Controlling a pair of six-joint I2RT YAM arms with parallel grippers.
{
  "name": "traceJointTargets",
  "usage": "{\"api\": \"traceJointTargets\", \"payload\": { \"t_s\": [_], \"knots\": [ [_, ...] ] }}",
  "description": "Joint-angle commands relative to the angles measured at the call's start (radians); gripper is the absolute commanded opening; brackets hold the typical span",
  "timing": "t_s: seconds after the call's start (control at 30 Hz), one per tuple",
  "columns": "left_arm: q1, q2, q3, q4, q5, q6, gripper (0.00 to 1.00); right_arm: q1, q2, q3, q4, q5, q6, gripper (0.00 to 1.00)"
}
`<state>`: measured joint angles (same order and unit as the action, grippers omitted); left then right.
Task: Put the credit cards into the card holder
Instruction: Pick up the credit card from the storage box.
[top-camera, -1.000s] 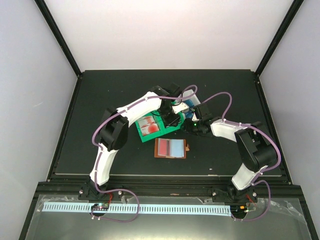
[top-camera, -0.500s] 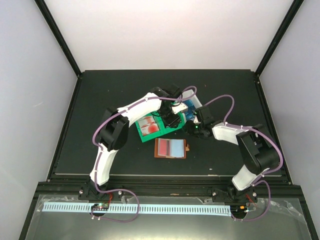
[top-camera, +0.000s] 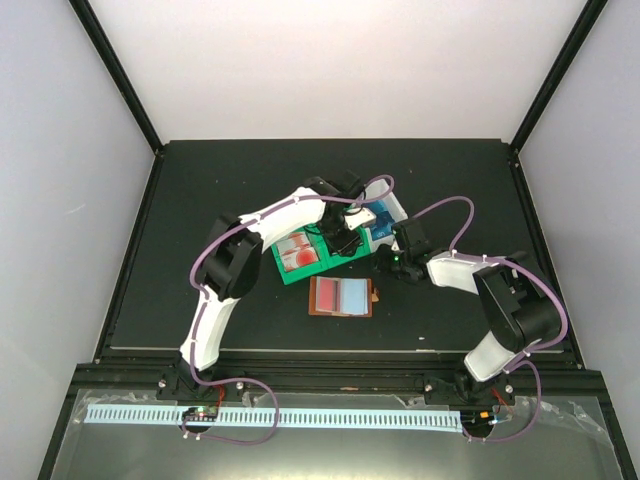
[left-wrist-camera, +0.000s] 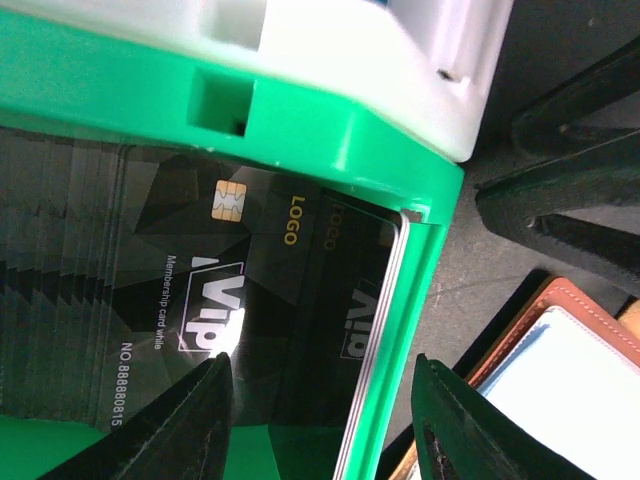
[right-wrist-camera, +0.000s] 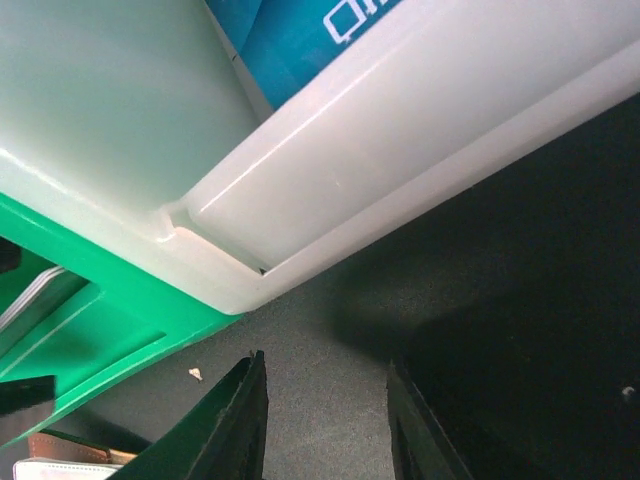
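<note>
The card holder (top-camera: 342, 297) lies open and flat in front of the bins; its brown edge (left-wrist-camera: 560, 330) shows in the left wrist view. Black credit cards (left-wrist-camera: 200, 280) are stacked in the green bin (left-wrist-camera: 330, 140). Red-and-white credit cards (top-camera: 298, 252) fill its other half. My left gripper (left-wrist-camera: 325, 420) is open, one finger over the black cards and the other outside the bin's wall. My right gripper (right-wrist-camera: 325, 425) hangs open over bare table just off the white bin's corner (right-wrist-camera: 300, 230), nothing between its fingers.
The white bin (top-camera: 392, 212) with blue cards (top-camera: 380, 232) stands against the green bin's right side. The right gripper's black fingers (left-wrist-camera: 570, 200) are close to the green bin's corner. Dark table mat (top-camera: 200, 220) surrounds the bins.
The left gripper's jaws have widened over the black cards. The right gripper has moved slightly right and nearer, away from the green bin's corner, with its jaws a little narrower.
</note>
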<state>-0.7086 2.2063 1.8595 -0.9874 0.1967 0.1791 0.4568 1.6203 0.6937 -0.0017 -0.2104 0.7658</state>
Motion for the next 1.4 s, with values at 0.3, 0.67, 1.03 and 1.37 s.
{"api": "traceJointTargets", "payload": {
  "t_s": [0.3, 0.67, 1.03, 1.37],
  "knots": [
    [-0.013, 0.019, -0.034, 0.023, -0.018, 0.013, 0.42, 0.003, 0.009, 0.000, 0.032, 0.025, 0.011, 0.35],
    [-0.012, -0.032, -0.045, 0.007, 0.003, 0.009, 0.30, 0.003, 0.014, 0.001, 0.026, 0.022, 0.010, 0.35],
    [-0.012, -0.049, -0.045, 0.006, 0.004, -0.002, 0.24, 0.003, 0.018, 0.000, 0.023, 0.021, 0.008, 0.36],
    [-0.011, -0.059, -0.044, 0.000, 0.003, -0.005, 0.21, 0.003, 0.021, 0.001, 0.022, 0.022, 0.004, 0.36]
  ]
}}
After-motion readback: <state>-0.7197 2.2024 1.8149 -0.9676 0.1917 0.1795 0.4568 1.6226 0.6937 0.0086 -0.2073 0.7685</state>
